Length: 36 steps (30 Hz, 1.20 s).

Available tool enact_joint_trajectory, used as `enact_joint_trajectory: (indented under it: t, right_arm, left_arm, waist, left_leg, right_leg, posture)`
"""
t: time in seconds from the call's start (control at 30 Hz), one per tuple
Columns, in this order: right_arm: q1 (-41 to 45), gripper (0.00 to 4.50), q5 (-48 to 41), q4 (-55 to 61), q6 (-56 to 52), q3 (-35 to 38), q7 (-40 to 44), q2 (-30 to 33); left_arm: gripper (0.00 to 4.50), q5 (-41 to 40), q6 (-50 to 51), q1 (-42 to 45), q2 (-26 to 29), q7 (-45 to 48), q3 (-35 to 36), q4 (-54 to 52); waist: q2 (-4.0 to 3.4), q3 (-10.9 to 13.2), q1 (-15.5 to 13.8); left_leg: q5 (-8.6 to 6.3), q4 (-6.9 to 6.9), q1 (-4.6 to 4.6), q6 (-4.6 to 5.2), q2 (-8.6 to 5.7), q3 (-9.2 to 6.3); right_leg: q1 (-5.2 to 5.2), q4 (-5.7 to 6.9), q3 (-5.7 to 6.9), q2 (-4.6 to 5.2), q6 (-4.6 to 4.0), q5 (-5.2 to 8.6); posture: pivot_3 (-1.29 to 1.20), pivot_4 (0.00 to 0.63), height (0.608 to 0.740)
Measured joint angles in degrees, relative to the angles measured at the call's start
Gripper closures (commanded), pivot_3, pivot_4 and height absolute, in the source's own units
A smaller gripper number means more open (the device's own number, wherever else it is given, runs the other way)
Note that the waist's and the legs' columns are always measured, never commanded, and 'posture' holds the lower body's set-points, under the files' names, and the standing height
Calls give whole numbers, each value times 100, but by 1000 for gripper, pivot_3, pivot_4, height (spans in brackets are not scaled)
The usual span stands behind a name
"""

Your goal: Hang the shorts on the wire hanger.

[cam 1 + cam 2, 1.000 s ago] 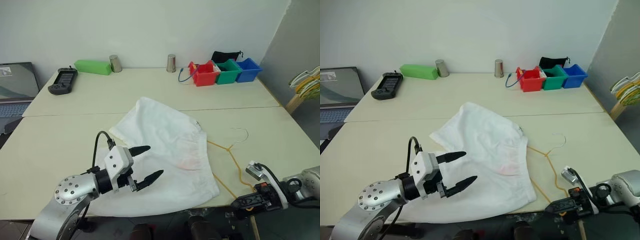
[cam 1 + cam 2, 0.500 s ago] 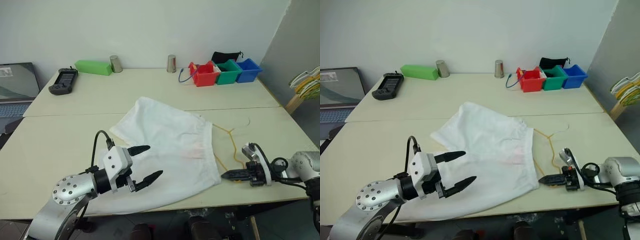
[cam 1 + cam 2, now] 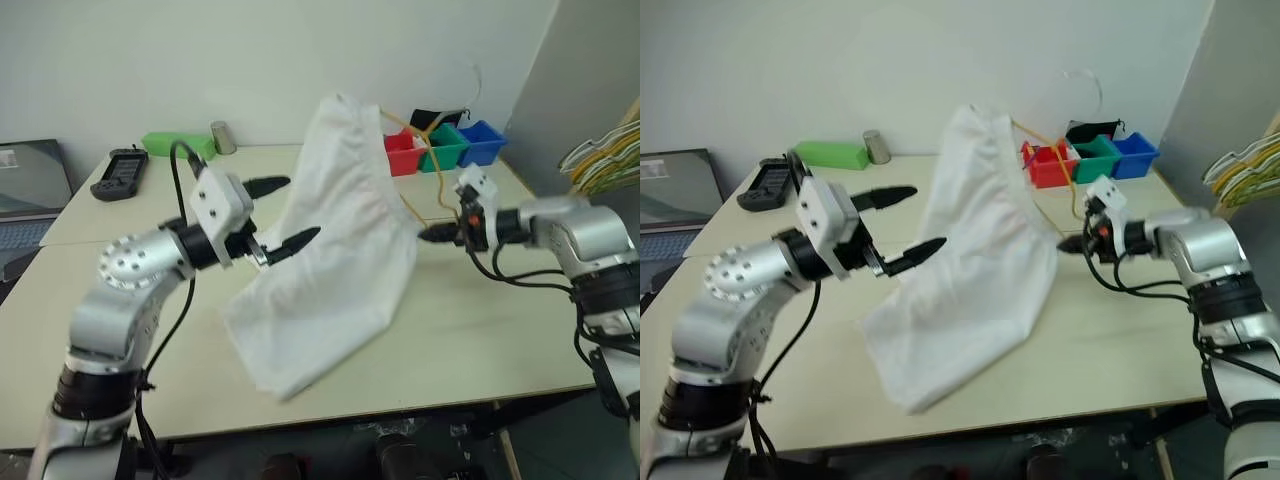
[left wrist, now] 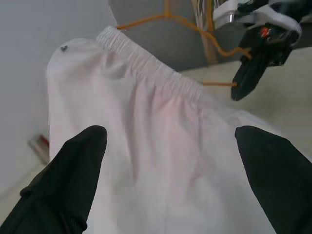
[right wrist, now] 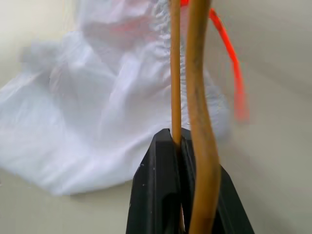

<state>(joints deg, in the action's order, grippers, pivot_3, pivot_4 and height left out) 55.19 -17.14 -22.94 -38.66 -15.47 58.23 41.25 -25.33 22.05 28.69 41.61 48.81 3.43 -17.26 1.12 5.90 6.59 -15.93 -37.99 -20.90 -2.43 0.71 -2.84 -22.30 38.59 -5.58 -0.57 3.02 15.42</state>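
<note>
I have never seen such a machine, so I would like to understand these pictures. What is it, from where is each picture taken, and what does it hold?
It is a humanoid robot with two arms, each ending in a gripper of two black fingers. Two pictures come from cameras in its head, looking down over a pale table. The other two come from a camera on each wrist.

The right gripper is shut on the wire hanger and holds it up. The shorts hang from the hanger, with their lower end on the table. The left gripper is open beside the shorts and holds nothing.

At the back stand red, green and blue bins, a green box and a metal cup.
</note>
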Motion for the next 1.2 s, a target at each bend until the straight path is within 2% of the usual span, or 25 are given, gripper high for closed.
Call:
enact_joint_trajectory:
  t: [0.13, 0.2, 0.23, 0.33, 0.4, 0.6, 0.8, 1.2]
  right_arm:
    - [247, 4500, 859, -859, 890, -200, -634, -430]
    - [311, 4500, 1427, -1201, 1546, -436, -975, -633]
    - [314, 4500, 1658, -1273, 1833, -578, -1090, -687]
    - [313, 4500, 2185, -1410, 2455, -769, -1367, -792]
    - [312, 4500, 2392, -1510, 2710, -769, -1503, -830]
    - [311, 4500, 2992, -1519, 3352, -793, -1859, -1006]
    - [200, 4500, 3500, -1034, 3697, -853, -2005, -1028]
    - [-142, 4500, 3974, 106, 3363, -872, -1990, -1062]
  left_arm:
    - [25, -66, 229, 671, 121, 460, -98, 702]
    - [25, 74, 123, 1389, 214, 706, -207, 1365]
    - [25, 149, 66, 1710, 267, 815, -216, 1626]
    - [25, 467, -385, 2395, 594, 1246, -313, 2258]
    - [25, 793, -878, 2659, 609, 1471, -452, 2845]
    - [25, 1699, -2242, 3064, 346, 1859, -1059, 4611]
    - [25, 2275, -3336, 3384, -78, 1736, -1228, 5766]
    - [25, 3337, -4263, 3629, -231, 1470, -1660, 6742]
  waist:
    - [10, -16, 30]
    - [15, -19, 26]
    - [15, -19, 29]
    - [4, -25, 57]
    - [-2, -29, 74]
    - [-2, -29, 135]
    - [-1, -30, 160]
    - [1, -31, 345]
  left_leg:
    - [-2, 2, -42, -2, -4, -2]
    - [13, -16, -129, -29, -10, -8]
    - [19, -14, -145, -38, -14, -9]
    - [29, -4, -151, -56, -14, -7]
    - [31, -5, -150, -58, -15, -8]
    - [34, -16, -149, -55, -18, -11]
    - [34, -18, -151, -54, -14, -12]
    - [34, -46, -155, -53, -18, -19]
  right_leg:
    - [-39, -2, 0, 11, -25, -14]
    - [-131, 31, 6, 15, -29, -18]
    - [-146, 36, 6, 19, -31, -20]
    - [-160, 37, 3, 24, -31, -20]
    - [-160, 39, 7, 25, -31, -20]
    - [-157, 49, 7, 23, -41, -33]
    - [-160, 52, 7, 22, -42, -35]
    - [-169, 95, 7, 25, -41, -35]
  posture:
    - [-53, 0, 740]
    - [-50, 0, 740]
    - [-44, 0, 740]
    - [-45, 0, 740]
    - [-45, 0, 740]
    - [-53, 0, 740]
    - [-90, 0, 740]
    - [-128, 0, 740]
